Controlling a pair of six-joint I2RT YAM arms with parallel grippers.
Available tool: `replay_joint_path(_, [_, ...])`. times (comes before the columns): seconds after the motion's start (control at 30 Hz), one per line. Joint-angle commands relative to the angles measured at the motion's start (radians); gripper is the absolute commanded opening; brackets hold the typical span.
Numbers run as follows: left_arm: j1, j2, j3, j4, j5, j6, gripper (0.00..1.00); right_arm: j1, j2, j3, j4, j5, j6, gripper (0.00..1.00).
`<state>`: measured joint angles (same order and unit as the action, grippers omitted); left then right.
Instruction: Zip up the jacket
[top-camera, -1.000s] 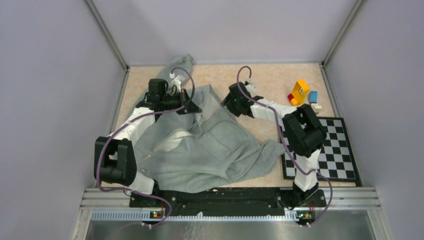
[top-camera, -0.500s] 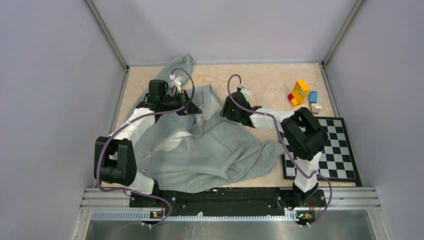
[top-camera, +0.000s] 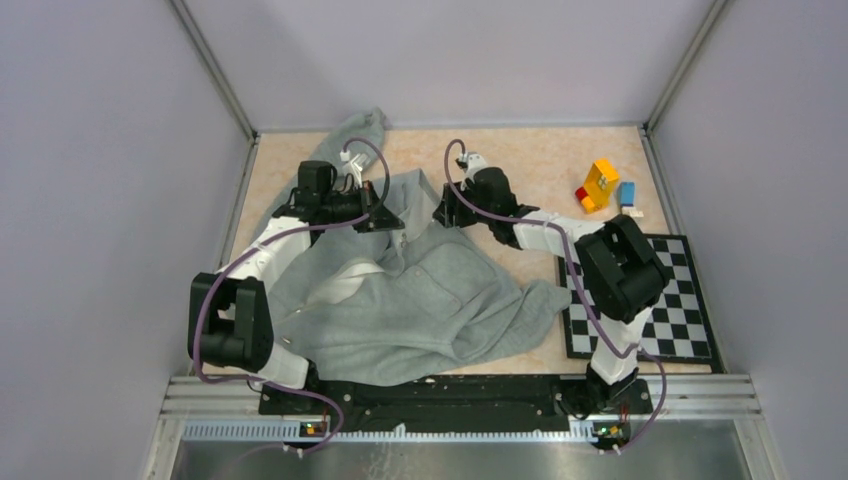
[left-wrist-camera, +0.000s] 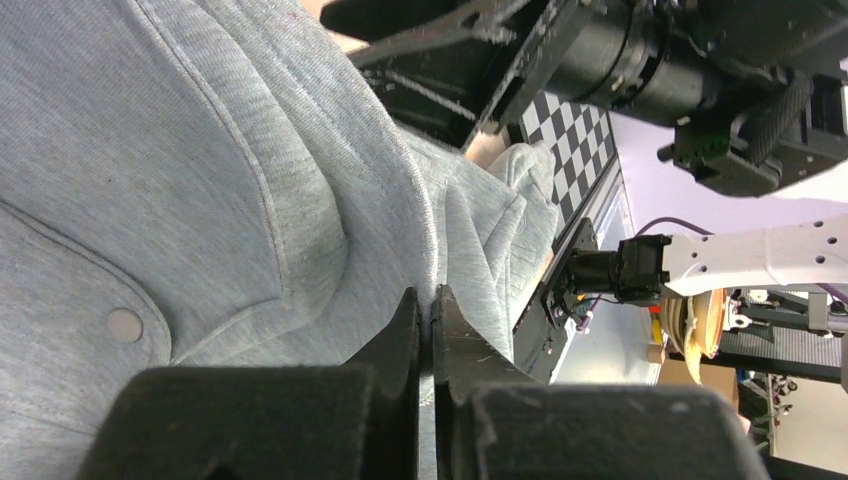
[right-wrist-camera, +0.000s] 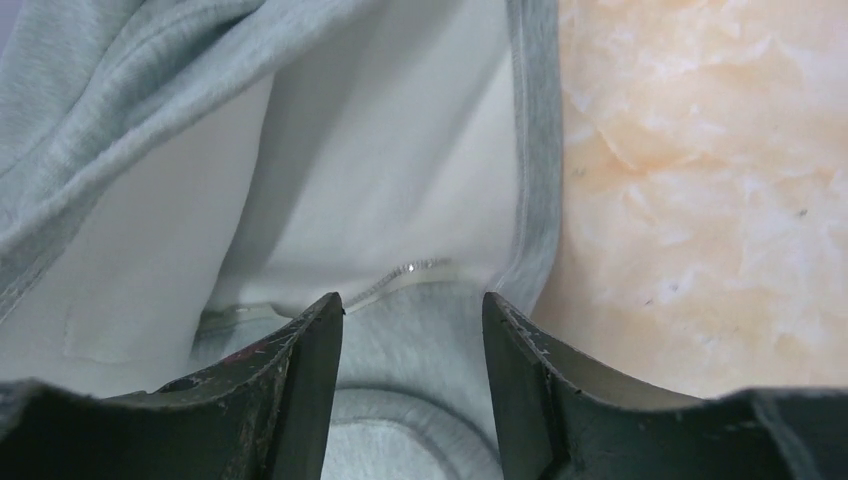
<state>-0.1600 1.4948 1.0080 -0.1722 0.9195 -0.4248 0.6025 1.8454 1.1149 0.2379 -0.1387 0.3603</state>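
Note:
The light grey fleece jacket (top-camera: 420, 290) lies rumpled across the left and middle of the table. My left gripper (top-camera: 388, 216) is shut on a folded front edge of the jacket near the collar; in the left wrist view its jaws (left-wrist-camera: 432, 300) pinch that grey hem (left-wrist-camera: 428, 220). My right gripper (top-camera: 443, 215) is open just right of it, above the jacket's edge. In the right wrist view the open gripper (right-wrist-camera: 412, 305) straddles grey fabric, with the white lining (right-wrist-camera: 380, 150) and a short run of zipper teeth (right-wrist-camera: 405, 272) just beyond the tips.
A yellow block toy (top-camera: 601, 183) with a red piece, a blue block (top-camera: 627, 192) and a white block (top-camera: 634, 212) sit at the back right. A checkerboard mat (top-camera: 670, 310) lies at the right. Bare table (right-wrist-camera: 700, 180) shows right of the jacket's hem.
My right arm has swung left and farther back, bringing its open gripper over the jacket's upper edge beside the left gripper. The left arm has held still.

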Motion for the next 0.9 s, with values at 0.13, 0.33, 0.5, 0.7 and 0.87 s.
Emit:
replay_joint_path(0.13, [-0.001,-0.017,-0.003,0.04,0.026,0.0,0.0,-0.048,0.065,0.093,0.052,-0.15,-0.073,0.49])
replay_joint_path(0.33, [0.0,-0.014,-0.003,0.041,0.026,0.001,0.0,-0.073,0.1,0.078,0.087,-0.206,-0.042,0.39])
replay_joint_path(0.5, [0.001,-0.012,-0.003,0.04,0.028,0.001,0.0,-0.084,0.107,0.036,0.126,-0.214,-0.02,0.38])
replay_joint_path(0.7, [0.0,-0.011,-0.002,0.04,0.025,0.001,0.0,-0.093,0.084,0.004,0.152,-0.222,-0.029,0.4])
replay_joint_path(0.87, [0.0,-0.012,-0.003,0.039,0.023,0.003,0.0,-0.096,0.093,-0.008,0.162,-0.241,-0.021,0.35])
